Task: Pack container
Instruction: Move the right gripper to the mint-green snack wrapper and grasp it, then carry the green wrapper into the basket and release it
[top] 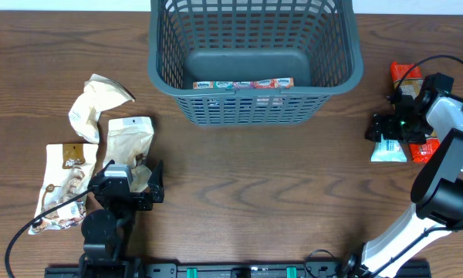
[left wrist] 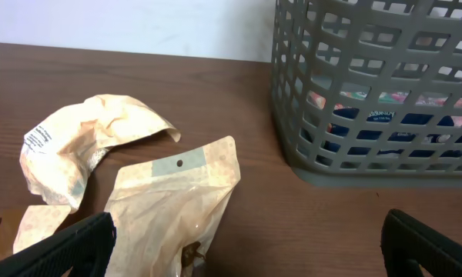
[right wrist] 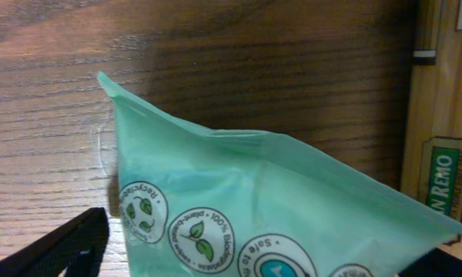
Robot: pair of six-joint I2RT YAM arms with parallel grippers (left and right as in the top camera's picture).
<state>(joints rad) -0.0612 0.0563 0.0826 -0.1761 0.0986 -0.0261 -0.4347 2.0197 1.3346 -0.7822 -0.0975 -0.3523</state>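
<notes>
The dark grey lattice basket stands at the back middle and also shows in the left wrist view. A colourful packet lies inside it against the near wall. My left gripper is wide open over the near end of a beige pouch. My right gripper is open at the far right, its fingers on either side of a pale teal packet lying on the table.
Two more beige pouches lie at the left, one crumpled, one printed. A long packet with red-orange ends lies beside the teal one. The long packet's tan middle shows at the right in the right wrist view.
</notes>
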